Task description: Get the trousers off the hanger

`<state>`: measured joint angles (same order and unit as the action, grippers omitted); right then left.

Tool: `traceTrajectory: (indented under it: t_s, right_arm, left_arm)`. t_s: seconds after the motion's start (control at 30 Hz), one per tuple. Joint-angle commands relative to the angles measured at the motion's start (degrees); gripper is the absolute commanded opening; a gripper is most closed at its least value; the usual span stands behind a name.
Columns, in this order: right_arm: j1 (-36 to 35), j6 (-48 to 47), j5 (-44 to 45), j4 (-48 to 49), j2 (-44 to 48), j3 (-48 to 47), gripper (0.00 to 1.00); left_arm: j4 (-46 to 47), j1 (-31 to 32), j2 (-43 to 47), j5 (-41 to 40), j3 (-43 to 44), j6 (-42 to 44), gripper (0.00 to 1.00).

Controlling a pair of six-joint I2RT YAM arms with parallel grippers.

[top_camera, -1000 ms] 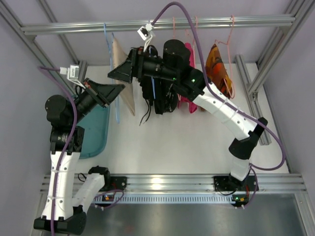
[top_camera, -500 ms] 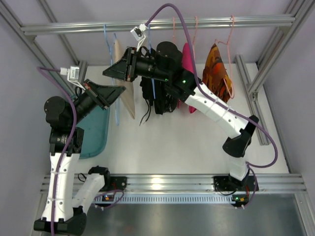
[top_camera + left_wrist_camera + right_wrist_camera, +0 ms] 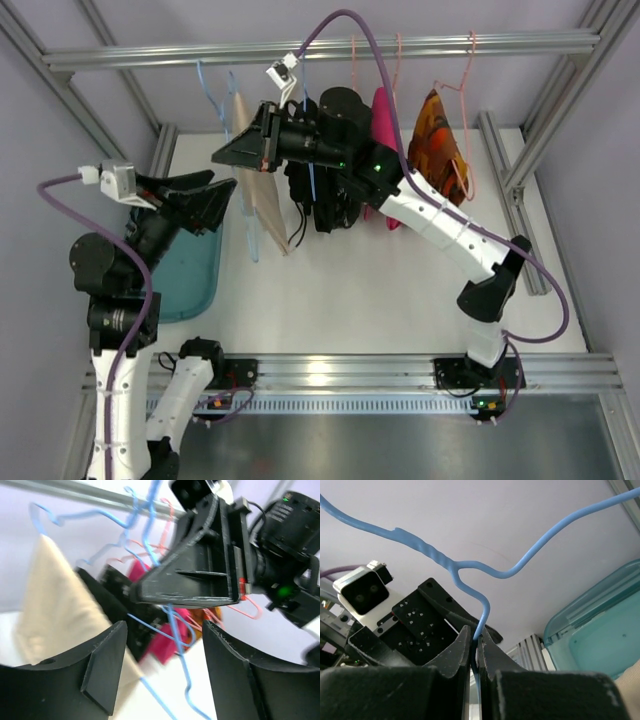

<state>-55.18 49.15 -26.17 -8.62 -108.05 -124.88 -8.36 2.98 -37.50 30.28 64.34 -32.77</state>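
Observation:
The beige trousers (image 3: 265,200) hang on the thin light-blue hanger (image 3: 247,235), at the left end of the row of clothes. My right gripper (image 3: 218,155) reaches in from the right and is shut on the hanger's wire (image 3: 470,570) just below its twisted neck; the pinch shows in the right wrist view (image 3: 479,636). My left gripper (image 3: 222,183) stands open just left of the trousers (image 3: 52,605). In the left wrist view its jaws (image 3: 165,665) are wide apart and grip nothing, with the hanger's lower wire (image 3: 186,680) seen between them.
A black garment (image 3: 320,195) on a blue hanger, a pink garment (image 3: 380,110) and an orange patterned one (image 3: 440,140) on pink hangers hang right of the trousers, under the metal rail (image 3: 480,42). A teal bin (image 3: 190,270) lies on the table at the left.
My left gripper opened, let go of the hanger and shifted slightly left. My right gripper moved left and shut on the hanger's wire. Trousers and hanger swung slightly.

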Motion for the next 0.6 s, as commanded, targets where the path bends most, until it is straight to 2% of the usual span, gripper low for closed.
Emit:
traceTrajectory:
  t_s: [0.0, 0.13, 0.2, 0.4, 0.47, 0.57]
  right_arm:
    - [0.77, 1.82, -2.04, 7.13, 7.32, -0.46, 0.0]
    - [1.21, 5.95, -4.49, 9.92, 9.43, 1.04, 0.0]
    - [1.3, 8.24, -5.02, 10.64, 9.96, 1.57, 0.0]
    - [1.91, 10.53, -6.0, 11.52, 11.37, 2.01, 0.0]
    - [2.18, 11.14, -5.91, 11.43, 11.54, 2.27, 0.0]
    - [2.53, 11.32, -5.91, 11.35, 11.9, 2.45, 0.0]
  left_arm:
    - [-2.97, -0.26, 3.65, -11.79, 1.93, 8.24, 0.69]
    - [-7.36, -0.26, 7.52, -18.4, -2.52, 16.92, 0.78]
    - [-7.63, -0.26, 9.89, -18.16, -5.78, 22.37, 0.82]
    - [-9.92, -0.26, 17.89, -5.69, -18.0, 34.5, 0.88]
    - [-9.92, -0.26, 19.73, -0.7, -19.94, 37.24, 0.89]
    - [-9.75, -0.26, 19.4, 1.88, -22.23, 39.8, 0.89]
